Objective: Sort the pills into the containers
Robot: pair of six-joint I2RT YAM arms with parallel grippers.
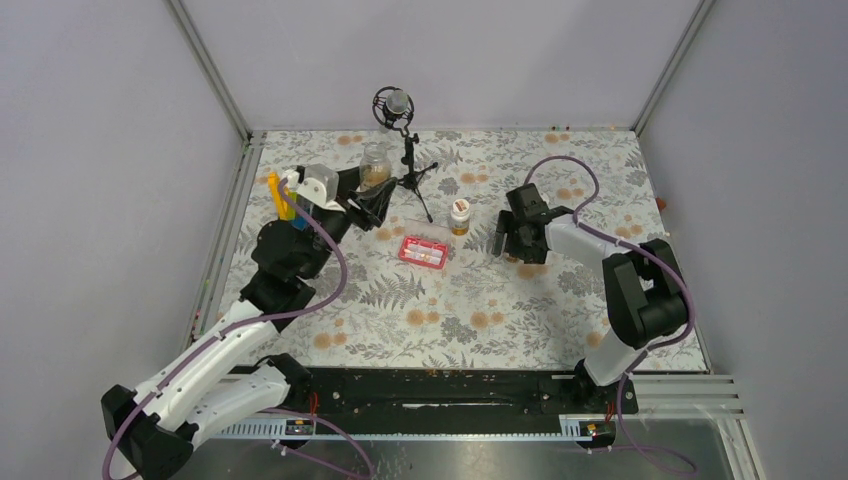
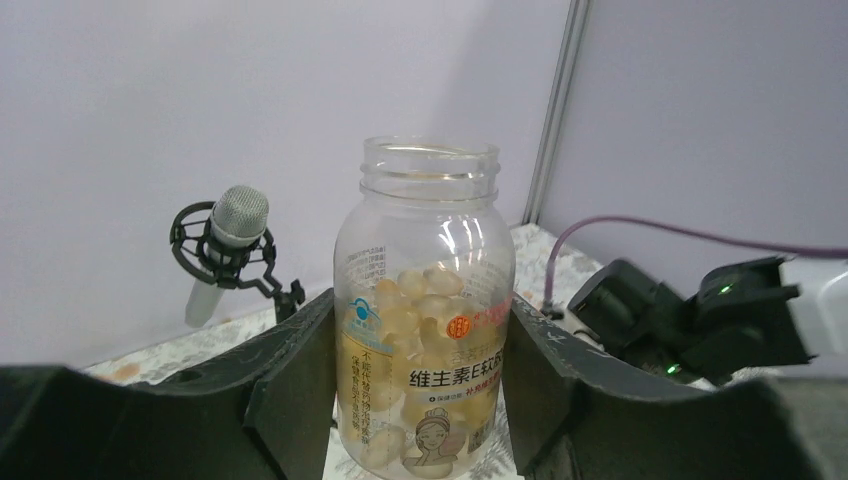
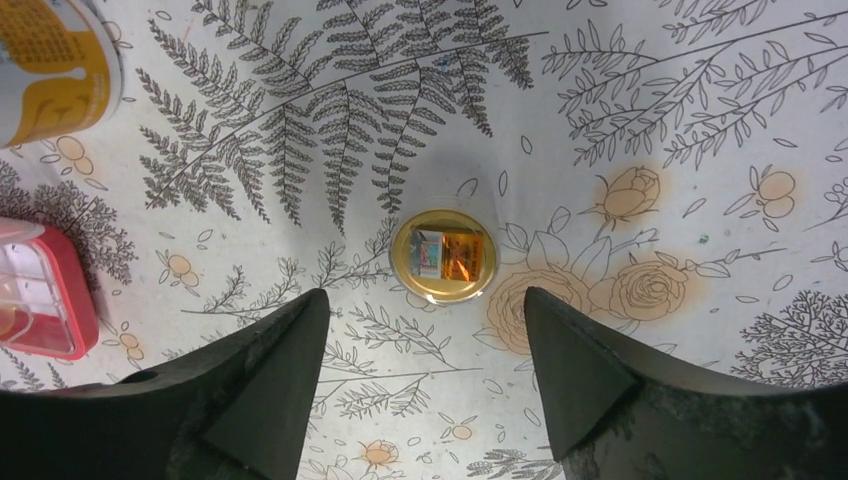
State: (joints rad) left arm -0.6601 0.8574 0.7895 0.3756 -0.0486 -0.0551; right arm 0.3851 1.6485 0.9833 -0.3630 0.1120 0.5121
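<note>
Bottle (image 2: 425, 330), uncapped, sits clamped in left gripper (image 2: 420, 380) beyond-left of box (image 1: 424, 250), base cut off, pills (image 2: 420, 300) inside; right gripper (image 3: 422, 300) hangs spread over gold disc (image 3: 443, 255) right of box.

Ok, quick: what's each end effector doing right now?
Left end effector: closed on the clear plastic uncapped pill bottle.
Right end effector: open, empty, above a round gold lid.

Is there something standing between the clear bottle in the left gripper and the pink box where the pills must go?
Partly. The microphone stand's tripod stands close beside the clear bottle, and one of its legs reaches toward the pink box. Nothing else visible lies between them.
</note>
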